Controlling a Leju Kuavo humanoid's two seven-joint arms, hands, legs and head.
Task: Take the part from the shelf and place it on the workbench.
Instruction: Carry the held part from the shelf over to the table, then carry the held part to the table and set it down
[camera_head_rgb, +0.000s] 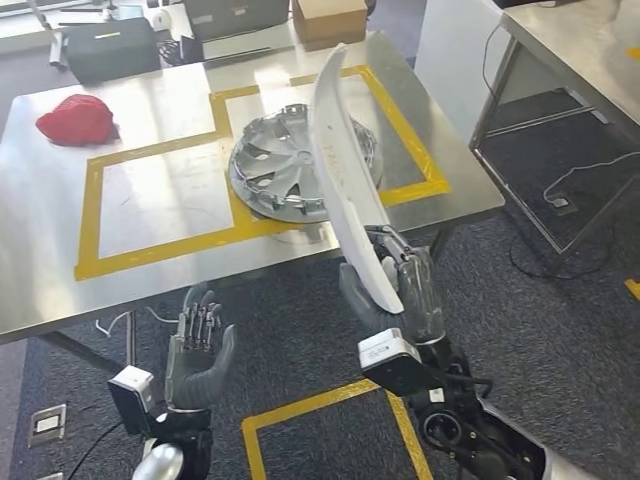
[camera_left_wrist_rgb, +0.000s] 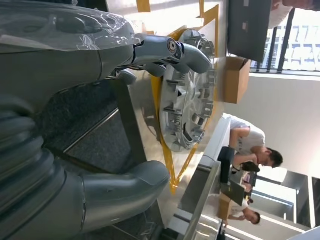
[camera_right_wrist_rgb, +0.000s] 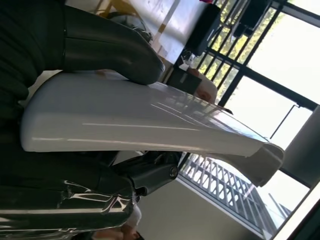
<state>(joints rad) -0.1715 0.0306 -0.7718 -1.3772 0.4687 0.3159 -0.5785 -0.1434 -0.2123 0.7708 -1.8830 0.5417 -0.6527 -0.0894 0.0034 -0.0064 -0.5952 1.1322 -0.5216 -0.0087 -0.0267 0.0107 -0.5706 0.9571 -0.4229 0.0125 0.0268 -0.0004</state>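
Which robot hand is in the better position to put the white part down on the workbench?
The right robot hand: it already grips the long white part, raised above the workbench beside the hubcap. The left robot hand is open below the bench edge.

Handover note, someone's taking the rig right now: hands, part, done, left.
Right hand grips the long white part by its lower end, held tilted up over the near edge of the workbench.
Left hand holds nothing, fingers apart, below the bench's near edge.
A silver hubcap already lies on the bench across the yellow tape; a red cloth sits at the far left.
Done: part is in hand at the bench.
Left: set it down on the bench and let go.
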